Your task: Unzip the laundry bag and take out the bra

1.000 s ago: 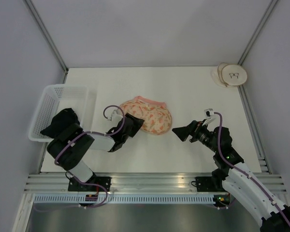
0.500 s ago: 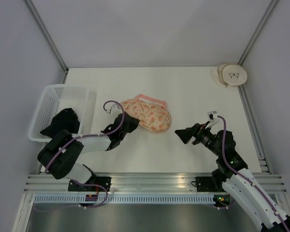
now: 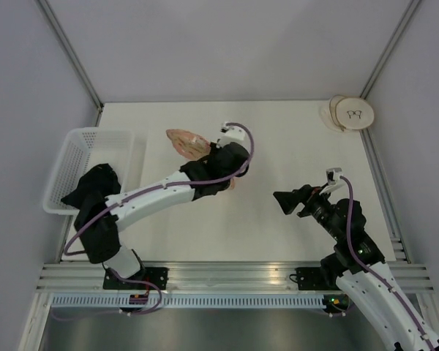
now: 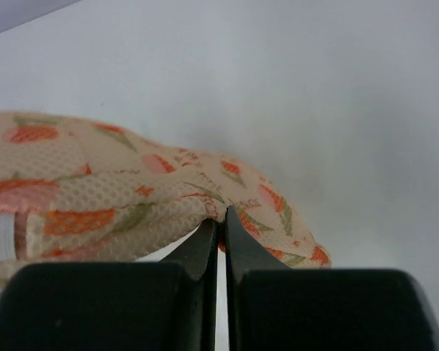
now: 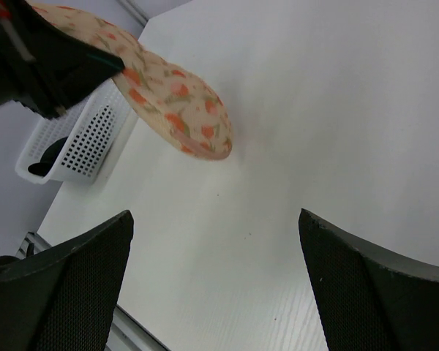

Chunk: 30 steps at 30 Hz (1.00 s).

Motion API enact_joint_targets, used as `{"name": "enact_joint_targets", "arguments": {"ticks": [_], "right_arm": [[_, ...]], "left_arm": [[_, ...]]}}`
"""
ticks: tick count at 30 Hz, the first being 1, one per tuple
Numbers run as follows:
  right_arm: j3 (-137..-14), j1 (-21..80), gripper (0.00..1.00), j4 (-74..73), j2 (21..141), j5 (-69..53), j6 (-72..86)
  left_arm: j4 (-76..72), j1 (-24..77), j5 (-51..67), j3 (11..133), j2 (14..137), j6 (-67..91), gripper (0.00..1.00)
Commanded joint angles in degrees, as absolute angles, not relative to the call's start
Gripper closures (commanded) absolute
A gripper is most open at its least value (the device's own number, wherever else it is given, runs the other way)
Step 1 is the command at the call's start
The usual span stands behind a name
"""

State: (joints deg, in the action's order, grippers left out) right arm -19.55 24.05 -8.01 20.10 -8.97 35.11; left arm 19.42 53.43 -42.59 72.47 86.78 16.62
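The laundry bag (image 3: 186, 141), peach-pink with orange prints, hangs lifted off the table at the back centre. My left gripper (image 3: 207, 151) is shut on a fold of its fabric. In the left wrist view the two black fingers press together on the bag's edge (image 4: 221, 216), and the printed mesh (image 4: 95, 194) spreads to the left. In the right wrist view the bag (image 5: 172, 102) floats above the table. My right gripper (image 3: 284, 200) stands open to the right of it, with nothing between its fingers (image 5: 214, 216). The bra is hidden.
A white lattice basket (image 3: 77, 142) stands at the left edge and also shows in the right wrist view (image 5: 95, 139). A black garment (image 3: 95, 186) lies inside its near part. A round white object (image 3: 351, 113) sits at the back right corner.
My left gripper closed on the bag, then lifted it up and toward the back. The right arm drew back a little to the right, jaws still wide.
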Motion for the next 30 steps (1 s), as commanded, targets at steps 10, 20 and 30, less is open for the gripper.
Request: {"name": "enact_joint_targets", "arguments": {"ticks": [10, 20, 30], "right_arm": [[-26.71, 24.26, 0.02, -16.08, 16.88, -1.14, 32.78], [-35.15, 24.34, 0.02, -24.95, 16.26, 15.45, 29.09], [-37.62, 24.26, 0.02, -26.11, 16.17, 19.51, 29.27]], "left_arm": [[43.60, 62.67, -52.91, 85.95, 106.34, -6.41, 0.98], [22.52, 67.50, -50.43, 82.79, 105.03, -20.55, 0.98], [18.46, 68.03, -66.16, 82.71, 98.88, -32.77, 0.98]]}}
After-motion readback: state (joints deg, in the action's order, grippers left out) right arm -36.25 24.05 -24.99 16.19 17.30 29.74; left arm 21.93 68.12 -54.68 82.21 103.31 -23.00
